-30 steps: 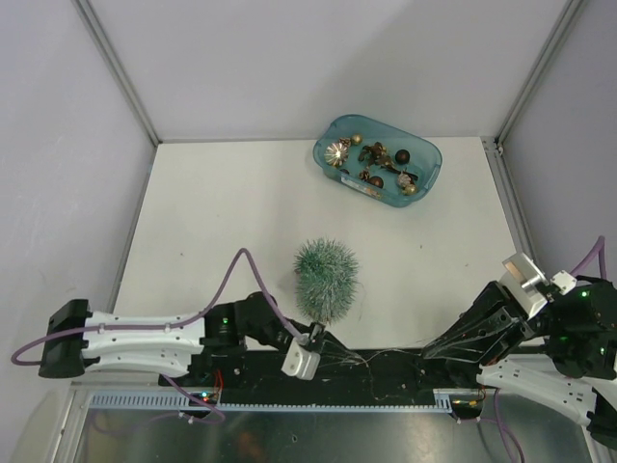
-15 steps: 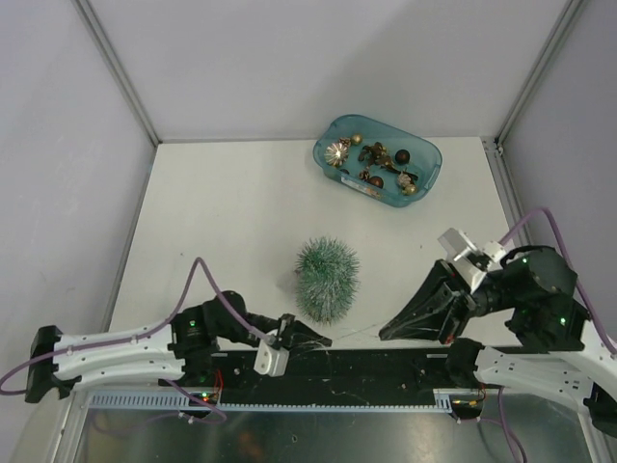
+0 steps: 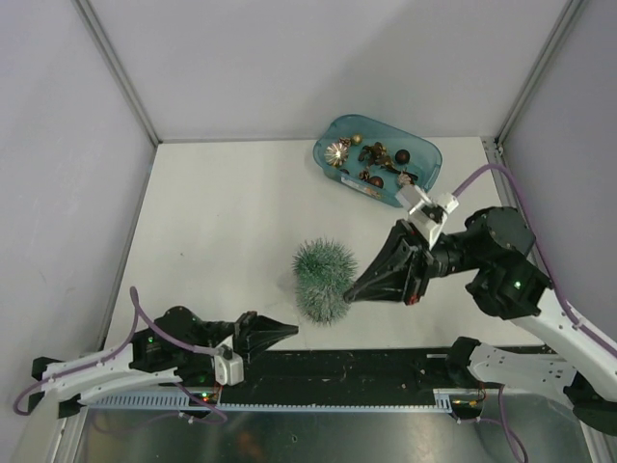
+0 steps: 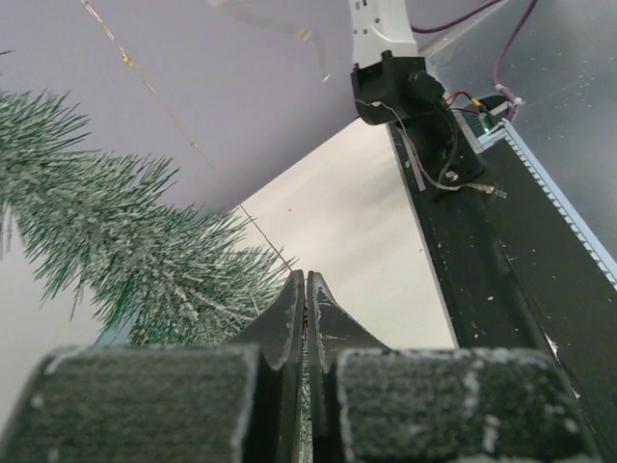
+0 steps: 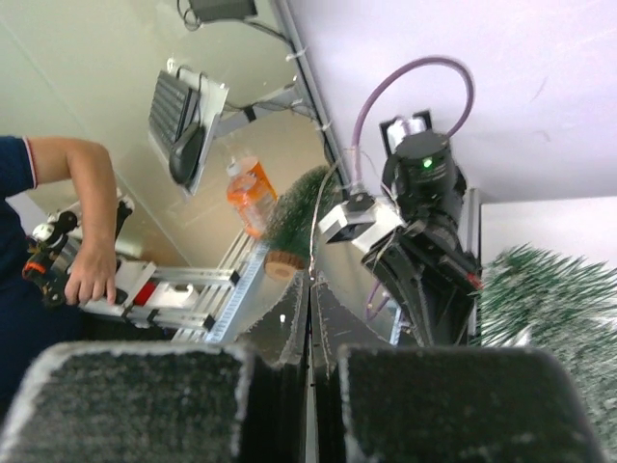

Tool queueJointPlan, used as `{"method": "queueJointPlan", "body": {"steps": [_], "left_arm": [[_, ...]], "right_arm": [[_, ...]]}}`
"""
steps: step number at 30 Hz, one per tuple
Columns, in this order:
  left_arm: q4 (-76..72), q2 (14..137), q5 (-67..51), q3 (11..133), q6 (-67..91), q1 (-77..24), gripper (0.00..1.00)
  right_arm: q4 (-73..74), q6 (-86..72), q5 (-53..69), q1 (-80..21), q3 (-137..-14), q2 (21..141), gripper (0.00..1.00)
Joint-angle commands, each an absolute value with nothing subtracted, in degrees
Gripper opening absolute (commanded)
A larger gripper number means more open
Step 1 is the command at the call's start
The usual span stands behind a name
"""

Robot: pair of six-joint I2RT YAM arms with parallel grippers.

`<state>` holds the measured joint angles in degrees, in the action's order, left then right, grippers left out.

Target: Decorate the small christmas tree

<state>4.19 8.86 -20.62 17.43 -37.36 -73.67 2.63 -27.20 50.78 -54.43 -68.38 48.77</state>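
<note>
Nearest, at the table's front edge, the left gripper is raised with its jaws pressed together. It pinches what looks like a hair-thin beaded wire that runs up and away past the branches. Just beyond, near the middle of the table, sits the small christmas tree. The right gripper points its closed tip past the tree, high above the table and clear of the bristles, and its wrist view shows a fine strand leaving its fingertips too. The risk, as I judge it, lies in that strand: drawn taut between the two arms, it could snag in the bristles and drag or tip the light tree, or slip out of a pinch. The tree is a bristly cone, frosted bluish-green, with no ornaments on it that I can see, and its base is mostly hidden from above. Farthest back, the teal tray holds the ornaments
</note>
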Motion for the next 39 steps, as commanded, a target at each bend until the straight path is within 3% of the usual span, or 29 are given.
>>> {"method": "queueJointPlan", "body": {"steps": [1,6,14,21,24,30,34,39], "left_arm": [[15.68,7.56,-14.94,15.88,-34.16,-73.21,0.0],[14.51,8.02,-9.52,17.75,-31.66,-73.09,0.0],[6.97,9.37,-0.86,19.97,-26.42,-71.17,0.0],[5.39,11.57,-1.05,20.3,-24.72,-69.9,0.0],[5.21,12.65,-2.53,20.38,-25.06,-69.85,0.0],[4.28,14.37,-4.35,20.39,-25.45,-69.8,0.0],[2.96,15.46,-4.36,20.39,-25.44,-69.79,0.0],[2.37,16.08,-4.39,20.68,-25.24,-69.79,0.0]], "right_arm": [[-20.69,-38.31,57.21,-48.46,-73.65,50.49,0.0],[-39.94,-53.01,60.8,-41.83,-75.67,55.61,0.0],[-46.37,-59.86,61.18,-38.52,-83.01,61.98,0.0],[-50.59,-64.69,63.03,-36.5,-81.71,62.93,0.03],[-49.18,-63.96,63.89,-37.84,-77.71,61.18,0.15],[-24.08,-46.53,61.06,-41.36,-75.37,56.4,0.42],[-9.62,-38.32,58.33,-41.69,-75.08,53.96,0.78],[10.19,-26.88,48.03,-41.28,-72.56,46.34,0.91]]}}
